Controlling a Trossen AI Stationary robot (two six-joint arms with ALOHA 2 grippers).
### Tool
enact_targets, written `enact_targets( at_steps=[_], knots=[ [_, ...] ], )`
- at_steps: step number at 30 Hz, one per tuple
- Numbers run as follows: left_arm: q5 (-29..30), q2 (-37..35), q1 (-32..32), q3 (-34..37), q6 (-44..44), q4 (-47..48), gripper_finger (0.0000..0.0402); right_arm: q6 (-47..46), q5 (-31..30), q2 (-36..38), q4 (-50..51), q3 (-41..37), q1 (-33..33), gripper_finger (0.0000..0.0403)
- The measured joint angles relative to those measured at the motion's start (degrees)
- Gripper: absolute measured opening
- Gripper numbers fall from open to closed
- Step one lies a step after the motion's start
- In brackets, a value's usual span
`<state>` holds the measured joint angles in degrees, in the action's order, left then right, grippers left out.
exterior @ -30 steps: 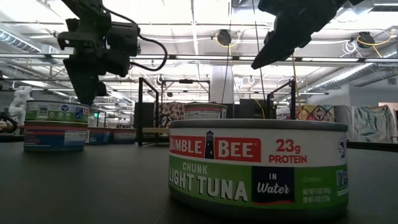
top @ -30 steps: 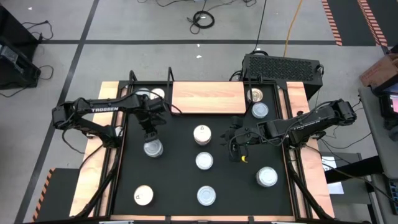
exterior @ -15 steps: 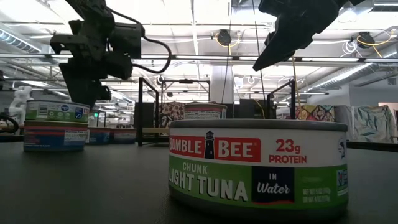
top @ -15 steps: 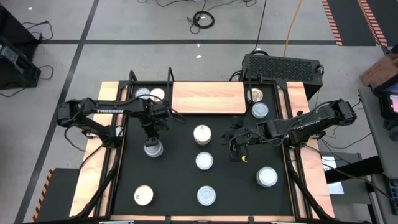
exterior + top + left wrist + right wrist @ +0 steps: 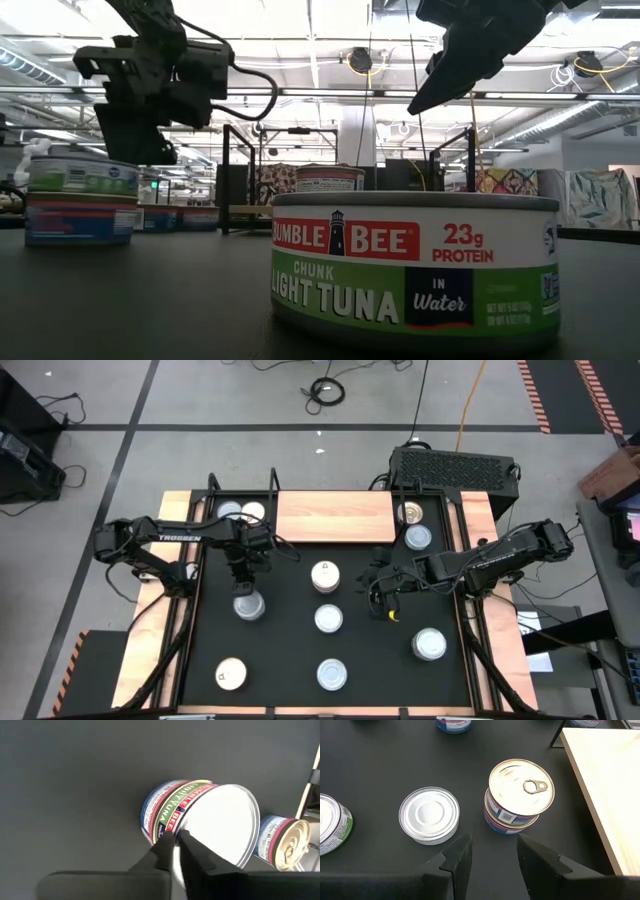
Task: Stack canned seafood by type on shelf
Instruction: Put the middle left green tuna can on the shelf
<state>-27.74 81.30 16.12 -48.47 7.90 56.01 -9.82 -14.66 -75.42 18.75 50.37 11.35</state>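
My left gripper (image 5: 243,584) points down at a stack of two tins (image 5: 248,604), a green-labelled tin with a silver top on a blue-and-red one. It is shut on the top tin. My right gripper (image 5: 385,586) hangs open above the black tabletop. It is to the right of a second two-tin stack with a goldish top (image 5: 520,785). A single silver tin (image 5: 429,815) sits on the table beside that stack. The shelf (image 5: 335,515) is a light wooden board at the far side. My left gripper (image 5: 175,847) pinches the top tin by its rim (image 5: 176,827), on the side toward the gripper. One finger (image 5: 162,852) stands outside the wall and the other (image 5: 195,851) over the lid. It comes from above, pointing down. The tin sits on the lower tin.
More tins stand on the table (image 5: 328,618) (image 5: 332,674) (image 5: 231,675) (image 5: 429,644). Others stand beside the shelf's ends (image 5: 240,512) (image 5: 414,525). A black ribbed box (image 5: 455,465) lies beyond the far edge. Black posts rise at the shelf's ends.
My left gripper has come down onto the two-tin stack and moved a little toward the near edge. The stack has slid with it along the table, still upright.
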Motion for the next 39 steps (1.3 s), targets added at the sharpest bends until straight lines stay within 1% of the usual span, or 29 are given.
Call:
enact_targets(
  at_steps=[1,5,13,17,25,29,34,39],
  knots=[
    [-0.2,0.0,0.0,0.0,0.0,0.0,0.0007,0.0,0.0,0.0,0.0,0.0,0.0,0.0148],
    [-0.6,0.1,0.0,-0.5,0.0,0.5,0.0006,0.0,0.0,0.0,0.0,0.0,0.0,0.0148],
    [-2.5,0.3,0.1,-4.5,-1.5,0.3,0.0005,0.0,0.0,0.0,0.0,0.0,0.0,0.0148],
    [-6.2,0.3,0.5,-5.9,-1.6,0.4,0.0005,0.0,0.0,0.0,0.0,0.0,0.0,0.0148],
    [-9.8,0.3,1.2,-6.3,-1.8,-2.0,0.0001,0.0,0.0,0.0,0.0,0.0,0.0,0.0148],
    [-13.1,0.2,1.2,-6.4,-5.0,-5.1,0.0001,-0.4,0.0,0.0,0.0,0.0,0.0,0.0148],
    [-13.3,0.2,1.2,-8.3,-9.6,-6.3,0.0,-0.7,0.0,0.0,0.0,0.0,0.0,0.0148],
    [-12.8,0.2,1.1,-10.9,-16.3,-13.2,0.0,-0.7,0.0,0.0,0.0,0.0,0.0,0.0148]
  ],
)
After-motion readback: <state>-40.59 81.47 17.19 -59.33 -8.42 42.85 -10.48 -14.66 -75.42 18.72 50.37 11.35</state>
